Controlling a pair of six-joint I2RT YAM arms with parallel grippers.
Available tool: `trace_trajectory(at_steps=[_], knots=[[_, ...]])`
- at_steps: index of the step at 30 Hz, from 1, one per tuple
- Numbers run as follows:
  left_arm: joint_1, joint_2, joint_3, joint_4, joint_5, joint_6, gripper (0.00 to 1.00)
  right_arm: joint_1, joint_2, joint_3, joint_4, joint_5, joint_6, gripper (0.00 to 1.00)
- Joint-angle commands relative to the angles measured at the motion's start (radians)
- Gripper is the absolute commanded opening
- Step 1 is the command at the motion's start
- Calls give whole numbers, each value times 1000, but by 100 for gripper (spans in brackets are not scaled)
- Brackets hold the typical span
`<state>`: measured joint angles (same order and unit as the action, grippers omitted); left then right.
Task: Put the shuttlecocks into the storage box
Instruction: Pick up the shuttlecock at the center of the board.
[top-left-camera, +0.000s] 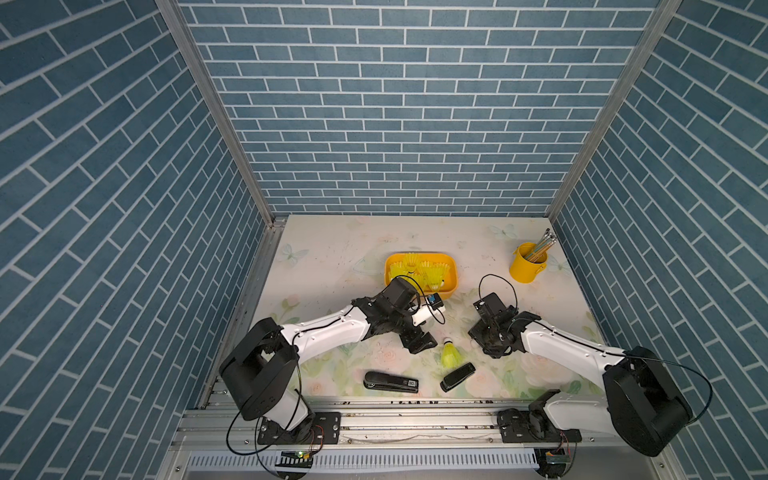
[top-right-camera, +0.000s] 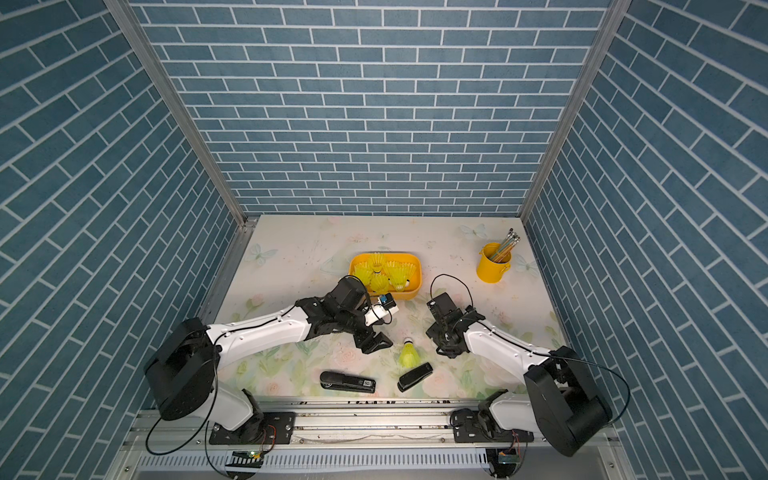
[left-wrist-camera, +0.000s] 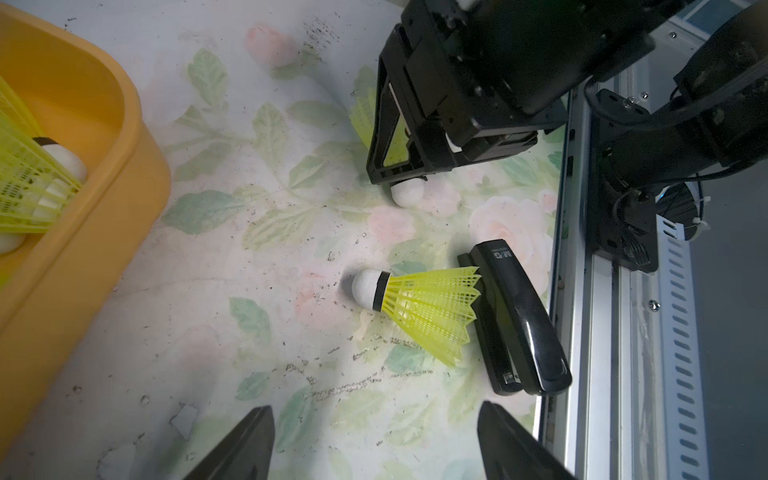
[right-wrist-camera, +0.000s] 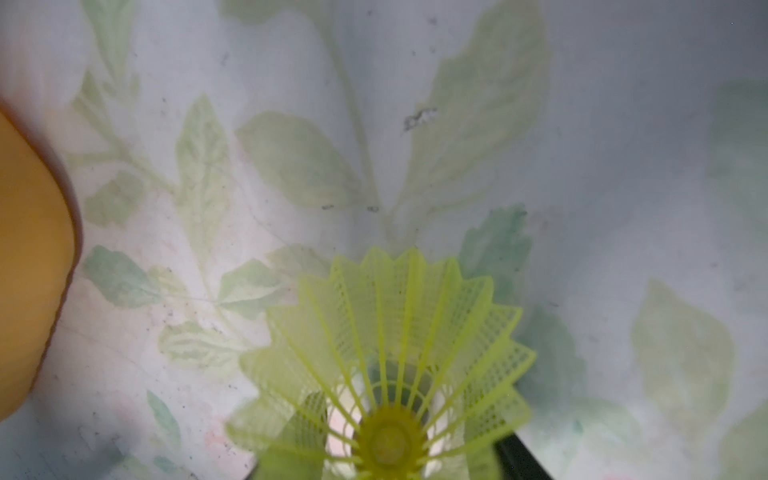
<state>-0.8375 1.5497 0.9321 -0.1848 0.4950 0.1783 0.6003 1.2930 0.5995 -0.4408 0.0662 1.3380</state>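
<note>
Nearest us lie the left stapler (top-left-camera: 390, 382) and the right stapler (top-left-camera: 457, 376), whose far end touches a loose shuttlecock (top-left-camera: 449, 353). Just beyond, our left gripper (left-wrist-camera: 374, 407) stands open and empty. Another shuttlecock (right-wrist-camera: 386, 353) sits between the jaws of the right gripper (left-wrist-camera: 399, 176), but we cannot tell if they clamp it. Farther off, the storage box (top-left-camera: 456, 272) holds several more shuttlecocks (top-left-camera: 419, 270).

A stapler (top-left-camera: 390, 382) lies at the table's (top-left-camera: 332, 249) 6 o'clock, a second stapler (top-left-camera: 457, 377) just at its 3 o'clock. A cup (top-left-camera: 524, 271) of pencils (top-left-camera: 543, 242) stands at 2 o'clock.
</note>
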Motion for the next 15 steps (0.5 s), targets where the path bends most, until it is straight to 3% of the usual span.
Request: trace_trajectory(at_steps=[1, 5, 15], knots=[[-13, 0, -11, 46, 20, -31, 83, 7, 4, -10, -36, -29, -38, 59], [-17, -2, -15, 50, 25, -30, 83, 52, -20, -62, -19, -48, 40, 59], [-21, 3, -13, 61, 22, -31, 84, 64, 15, -55, -28, 17, 90, 44]])
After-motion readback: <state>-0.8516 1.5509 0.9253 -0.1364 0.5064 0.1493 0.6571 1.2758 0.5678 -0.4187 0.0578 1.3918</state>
